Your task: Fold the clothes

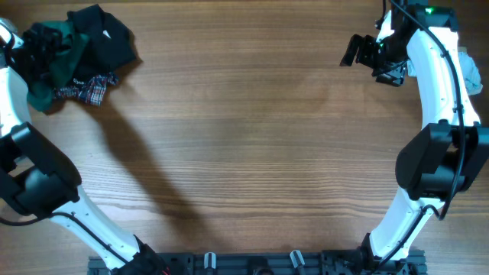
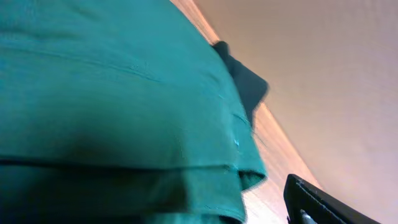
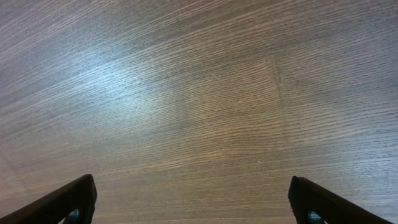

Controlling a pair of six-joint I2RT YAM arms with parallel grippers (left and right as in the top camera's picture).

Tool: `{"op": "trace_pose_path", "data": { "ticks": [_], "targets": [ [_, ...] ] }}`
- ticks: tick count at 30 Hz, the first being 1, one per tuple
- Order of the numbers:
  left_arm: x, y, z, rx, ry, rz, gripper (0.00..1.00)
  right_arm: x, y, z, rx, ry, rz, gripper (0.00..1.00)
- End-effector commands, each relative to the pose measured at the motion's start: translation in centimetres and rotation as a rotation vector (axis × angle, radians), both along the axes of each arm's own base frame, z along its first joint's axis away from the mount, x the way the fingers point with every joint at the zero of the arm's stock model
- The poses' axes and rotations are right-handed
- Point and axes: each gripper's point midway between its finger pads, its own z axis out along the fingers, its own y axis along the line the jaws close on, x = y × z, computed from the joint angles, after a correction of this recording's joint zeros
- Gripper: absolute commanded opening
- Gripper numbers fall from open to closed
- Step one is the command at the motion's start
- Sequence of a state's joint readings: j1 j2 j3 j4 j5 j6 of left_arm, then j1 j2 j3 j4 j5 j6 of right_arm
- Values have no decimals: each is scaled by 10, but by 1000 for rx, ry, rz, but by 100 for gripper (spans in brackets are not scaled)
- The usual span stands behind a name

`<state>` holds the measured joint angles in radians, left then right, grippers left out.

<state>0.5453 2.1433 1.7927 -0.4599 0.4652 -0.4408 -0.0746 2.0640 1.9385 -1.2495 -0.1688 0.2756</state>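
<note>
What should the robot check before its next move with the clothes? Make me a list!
1. Clothes pile within the left arm's reach: ok, it lies at the table's far left corner.
2. Left tool at the pile: ok, green cloth fills the left wrist view.
3. Left tool gripping the green cloth: no, it is open.
4. Right tool free to help: ok, open and empty over bare wood.
5. Room to fold: ok, the middle of the table is bare.
</note>
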Motion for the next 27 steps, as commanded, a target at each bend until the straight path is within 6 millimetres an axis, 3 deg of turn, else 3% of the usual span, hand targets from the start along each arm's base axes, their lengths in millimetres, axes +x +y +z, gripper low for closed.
{"op": "trace_pose_path", "data": {
  "ticks": [1,7,11,17,21,24,27],
  "targets": [
    [10,-38,10,-159,-68,-123,90,2,3,9,18,-22,-9,100],
    [13,-57,14,-310,-56,-94,91,2,6,10,35,-24,-4,100],
    [15,-81,18,-417,-41,-115,90,4,6,10,35,-31,-4,100],
    [27,-122,69,-528,-231,-362,93,4,6,10,35,-31,-3,100],
    [29,-121,71,-525,-240,-363,98,4,6,10,35,-31,-3,100],
    [30,-132,72,-534,-239,-392,100,4,6,10,35,-30,-3,100],
    [24,-152,91,-566,-299,-524,92,3,6,10,35,-29,-3,100]
  ]
}}
